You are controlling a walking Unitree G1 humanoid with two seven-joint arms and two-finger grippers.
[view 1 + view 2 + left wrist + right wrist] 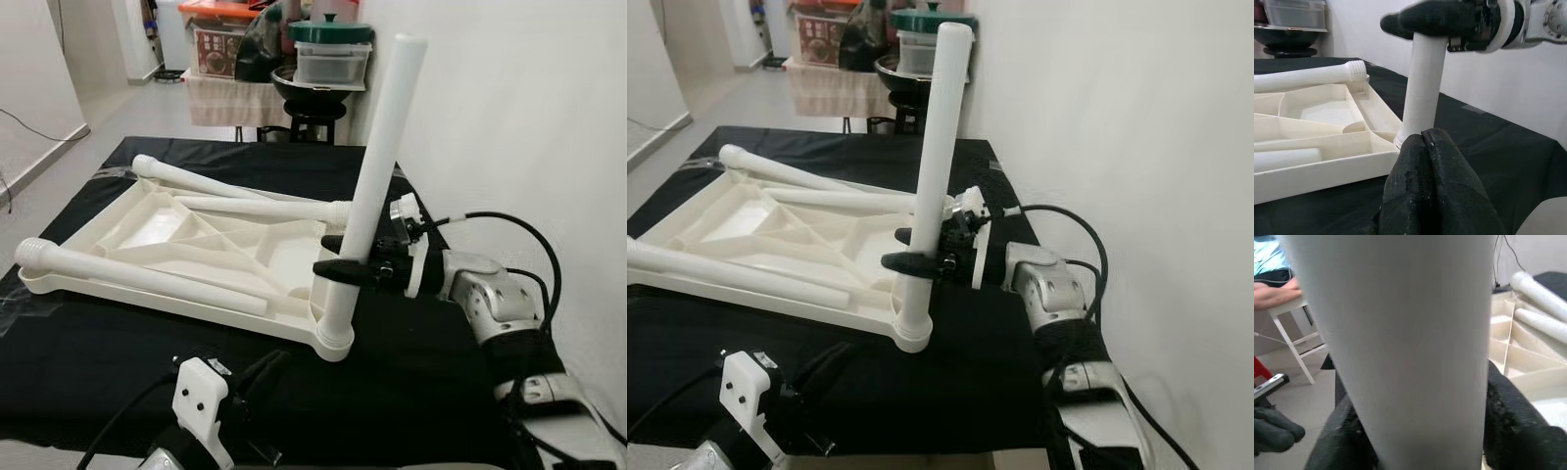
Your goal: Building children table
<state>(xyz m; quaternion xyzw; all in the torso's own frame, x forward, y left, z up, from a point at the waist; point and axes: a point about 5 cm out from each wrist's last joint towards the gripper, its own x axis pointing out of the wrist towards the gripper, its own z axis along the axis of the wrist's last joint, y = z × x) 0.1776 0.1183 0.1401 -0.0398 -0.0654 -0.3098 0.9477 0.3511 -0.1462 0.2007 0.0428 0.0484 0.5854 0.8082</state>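
White upright table leg [377, 157] clamped between right hand [345, 266] fingers

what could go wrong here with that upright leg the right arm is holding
1. The upright leg stands in the tabletop's corner socket, held low by the right end effector. If it is not seated fully, letting go could let the tall leg tip.
2. Three loose legs lie across the upturned tabletop; jolting the tabletop could roll them off.
3. The left end effector is shut close to the socket and could bump the leg.
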